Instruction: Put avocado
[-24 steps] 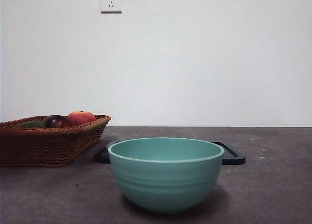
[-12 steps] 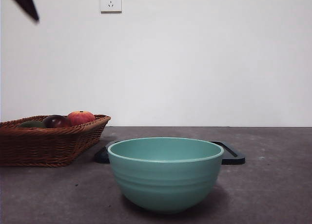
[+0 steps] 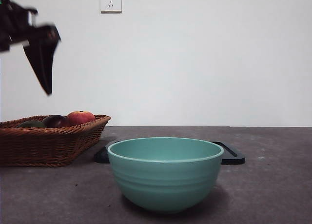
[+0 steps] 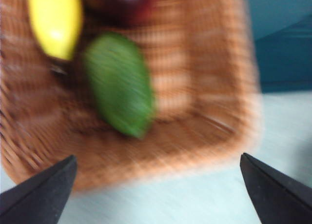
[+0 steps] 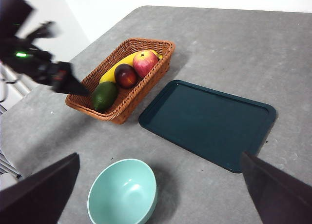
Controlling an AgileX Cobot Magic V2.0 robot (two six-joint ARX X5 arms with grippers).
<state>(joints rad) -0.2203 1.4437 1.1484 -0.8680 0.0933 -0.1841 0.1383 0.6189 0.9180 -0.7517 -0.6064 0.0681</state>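
Observation:
The avocado is dark green and oval and lies in the wicker basket, at the end nearest the teal bowl. It also shows in the right wrist view and just over the basket rim in the front view. My left gripper is open and empty, hovering above the basket, with the avocado between and beyond its jaws. It shows as a dark blurred shape in the front view and the right wrist view. My right gripper is open, empty and high over the table.
The basket also holds a banana, a dark maroon fruit and a red-orange fruit. A dark rectangular tray lies beside the basket. The teal bowl stands in front of the tray.
My left arm has come down into the front view from the top left corner and now hangs above the basket. The fruits, bowl and tray have not moved.

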